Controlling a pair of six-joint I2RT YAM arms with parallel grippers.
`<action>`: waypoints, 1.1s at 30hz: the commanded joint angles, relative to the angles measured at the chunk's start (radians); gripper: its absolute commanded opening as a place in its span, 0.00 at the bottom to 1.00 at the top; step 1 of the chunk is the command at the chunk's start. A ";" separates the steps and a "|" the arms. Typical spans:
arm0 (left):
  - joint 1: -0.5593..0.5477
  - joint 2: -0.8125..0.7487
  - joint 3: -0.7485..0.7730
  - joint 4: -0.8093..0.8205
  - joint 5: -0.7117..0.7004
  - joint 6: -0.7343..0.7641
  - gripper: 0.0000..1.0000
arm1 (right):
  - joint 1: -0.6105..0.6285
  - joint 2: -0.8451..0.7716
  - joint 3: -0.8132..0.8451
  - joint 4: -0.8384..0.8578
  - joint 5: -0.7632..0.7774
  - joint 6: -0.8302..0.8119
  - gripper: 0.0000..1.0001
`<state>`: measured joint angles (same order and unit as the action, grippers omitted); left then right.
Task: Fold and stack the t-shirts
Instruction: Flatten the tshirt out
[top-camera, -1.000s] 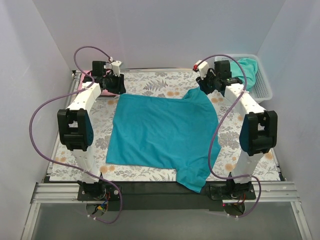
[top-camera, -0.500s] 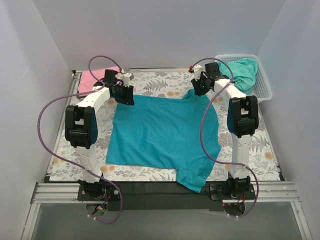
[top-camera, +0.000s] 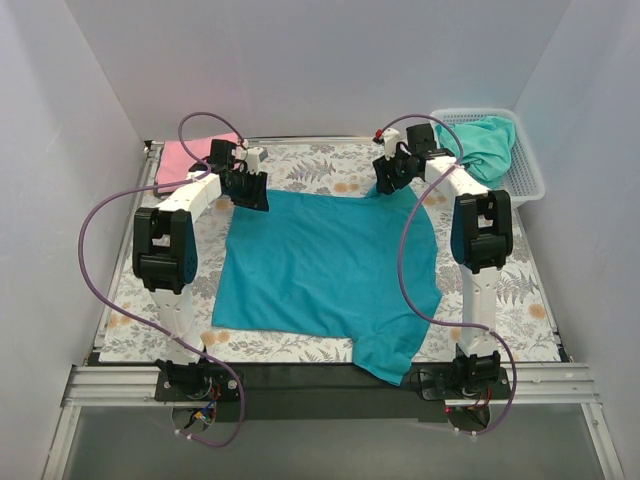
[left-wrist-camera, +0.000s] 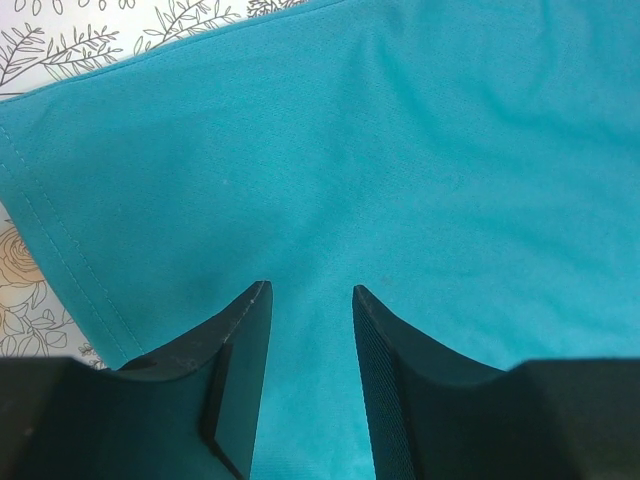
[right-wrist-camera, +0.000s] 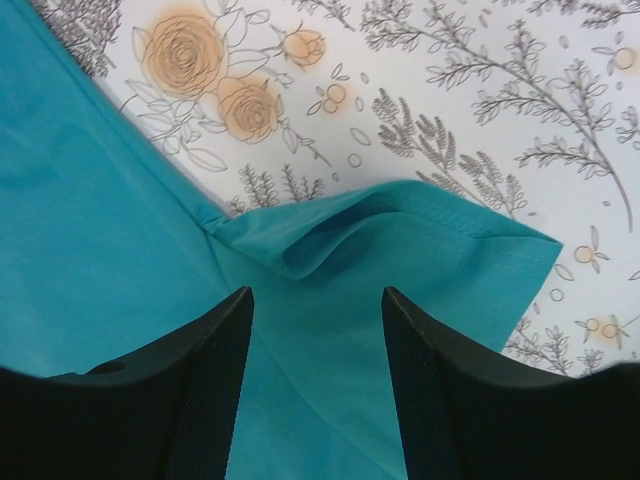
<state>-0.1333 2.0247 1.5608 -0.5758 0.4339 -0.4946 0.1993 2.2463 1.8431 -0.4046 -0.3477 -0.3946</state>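
Top external only: pink shirt (top-camera: 185, 158) far-left, aqua shirt (top-camera: 487, 140) in basket (top-camera: 528, 180)

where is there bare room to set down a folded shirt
Bare floral cover: the far strip between left claw and right claw, beyond the teal shirt; and the right margin outside the right arm. Crowded: centre under the teal shirt, pink shirt in the far-left corner, basket far right.

The left gripper (left-wrist-camera: 308, 292) and right gripper (right-wrist-camera: 316, 295) both reach far forward, pointing down, jaws parted.
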 joint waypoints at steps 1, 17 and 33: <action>-0.005 -0.018 0.013 0.002 0.016 -0.002 0.37 | 0.006 -0.082 -0.022 -0.002 -0.076 0.026 0.52; -0.005 0.017 0.015 0.005 0.006 -0.012 0.40 | 0.009 0.025 0.065 -0.040 -0.105 0.079 0.43; -0.005 0.063 0.031 0.007 -0.003 -0.013 0.40 | 0.019 0.056 0.077 -0.059 -0.115 0.080 0.22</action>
<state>-0.1333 2.1036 1.5608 -0.5747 0.4332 -0.5056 0.2119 2.2925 1.8759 -0.4686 -0.4259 -0.3290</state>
